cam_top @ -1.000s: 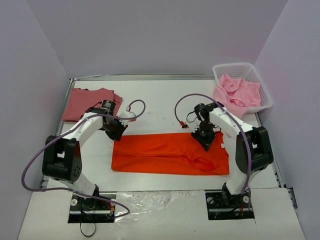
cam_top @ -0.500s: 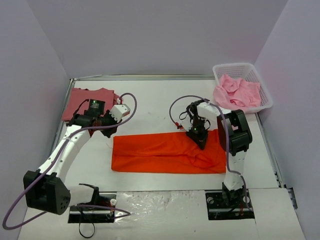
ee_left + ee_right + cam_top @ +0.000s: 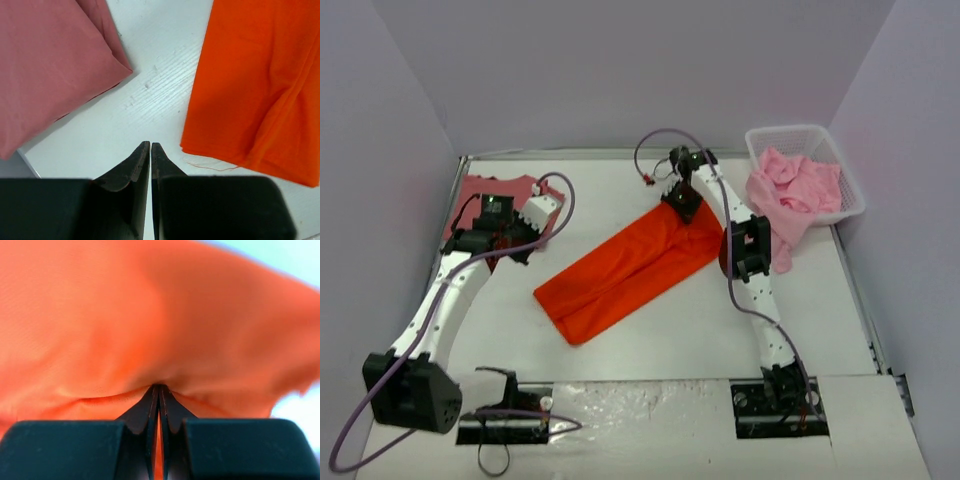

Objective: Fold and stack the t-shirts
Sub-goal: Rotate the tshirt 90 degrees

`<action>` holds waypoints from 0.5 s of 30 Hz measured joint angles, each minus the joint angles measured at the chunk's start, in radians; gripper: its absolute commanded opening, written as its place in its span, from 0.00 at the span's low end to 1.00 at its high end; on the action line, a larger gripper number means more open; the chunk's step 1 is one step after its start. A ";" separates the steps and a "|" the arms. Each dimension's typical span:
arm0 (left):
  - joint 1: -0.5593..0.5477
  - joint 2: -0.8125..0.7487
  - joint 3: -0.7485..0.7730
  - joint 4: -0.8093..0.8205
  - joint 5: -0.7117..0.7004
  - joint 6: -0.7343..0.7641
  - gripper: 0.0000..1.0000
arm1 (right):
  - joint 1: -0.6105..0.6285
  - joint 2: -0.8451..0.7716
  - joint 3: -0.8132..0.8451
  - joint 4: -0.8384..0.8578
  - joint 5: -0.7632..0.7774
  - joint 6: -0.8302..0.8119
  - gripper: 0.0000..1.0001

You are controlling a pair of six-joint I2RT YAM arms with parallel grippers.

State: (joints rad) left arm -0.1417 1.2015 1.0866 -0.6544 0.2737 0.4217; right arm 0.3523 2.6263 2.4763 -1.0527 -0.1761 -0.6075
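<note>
The bright orange-red t-shirt (image 3: 625, 268) lies folded in a long band, slanting from the table's middle up toward the back. My right gripper (image 3: 681, 203) is shut on its far end, cloth pinched between the jaws (image 3: 159, 388). The dusty rose-red t-shirt (image 3: 478, 200) lies folded at the back left. My left gripper (image 3: 516, 252) is shut and holds nothing; it hovers over bare table (image 3: 150, 144) between the rose-red t-shirt (image 3: 45, 70) and the orange-red t-shirt (image 3: 255, 85). Light pink t-shirts (image 3: 792, 190) fill the basket and one hangs over its near rim.
A white lattice basket (image 3: 770, 140) stands at the back right corner. Grey walls close in the table on three sides. The right arm (image 3: 748, 250) stretches far across the table's right half. A plastic-covered strip (image 3: 640, 400) runs between the arm bases.
The right gripper has dragged the orange-red t-shirt's right end toward the back, turning the band diagonal. The left arm let go of the shirt's left end and drew back to the left.
</note>
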 measured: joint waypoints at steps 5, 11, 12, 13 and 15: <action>0.001 0.003 -0.010 0.072 -0.028 -0.027 0.09 | 0.006 0.054 0.055 0.338 0.040 0.002 0.00; 0.005 0.024 -0.011 0.124 -0.078 -0.047 0.10 | 0.030 0.029 -0.077 0.666 0.193 0.024 0.00; 0.005 0.031 -0.012 0.135 -0.090 -0.051 0.10 | 0.038 0.017 -0.106 0.703 0.225 0.029 0.00; 0.005 0.035 -0.013 0.140 -0.093 -0.053 0.10 | 0.045 -0.003 -0.149 0.735 0.247 0.033 0.00; 0.005 0.043 -0.014 0.148 -0.097 -0.061 0.10 | 0.061 -0.074 -0.268 0.801 0.281 0.049 0.00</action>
State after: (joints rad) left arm -0.1371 1.2446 1.0729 -0.5064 0.1768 0.3607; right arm 0.4129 2.5519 2.2082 -0.2520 0.1051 -0.5587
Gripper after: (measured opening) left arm 0.101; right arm 0.002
